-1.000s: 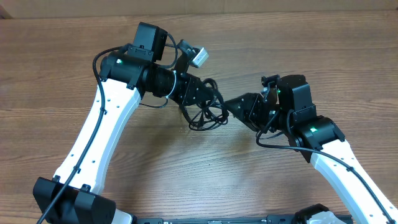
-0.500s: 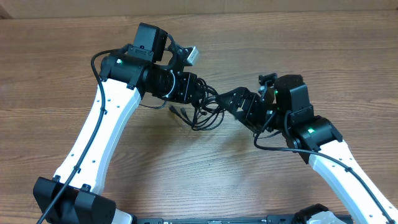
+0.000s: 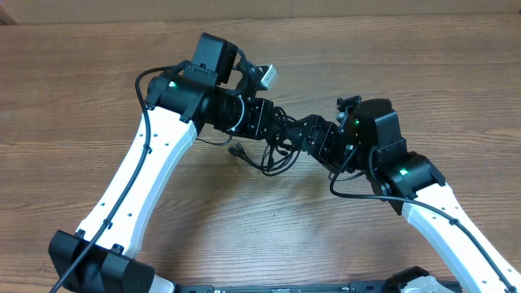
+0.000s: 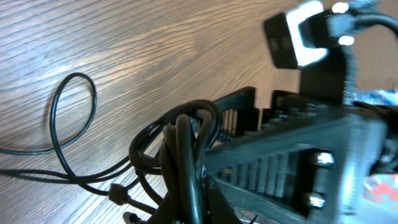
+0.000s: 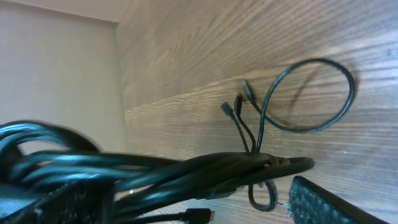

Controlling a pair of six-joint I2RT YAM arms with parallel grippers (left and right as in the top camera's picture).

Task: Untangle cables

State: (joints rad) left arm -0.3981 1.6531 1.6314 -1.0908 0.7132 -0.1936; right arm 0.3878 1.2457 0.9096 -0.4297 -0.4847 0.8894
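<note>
Where the two arms meet over mid-table, the cables (image 3: pixel 273 155) hang as one black bunch from the left gripper (image 3: pixel 275 122). Its jaws are clamped on the gathered strands, and the left wrist view shows the bunch riding up over the tip of a ribbed finger (image 4: pixel 280 171). Right gripper (image 3: pixel 304 130) just beside it, nose to nose. Its fingers (image 5: pixel 318 200) are spread wide and pinch nothing. The bunch crosses in front of them, lifted off the wood. Count: one bunch; the separate cords inside it cannot be told apart. Four small plug ends (image 5: pixel 227 109) show in the right wrist view, three close together near the table, one low at the frame edge. One loose loop (image 5: pixel 311 93) hangs in the air beside them. Two arms, white links with black wrists. Table (image 3: pixel 89 89): brown wood grain. A plain beige surface (image 5: pixel 56 68) lies past its edge.
</note>
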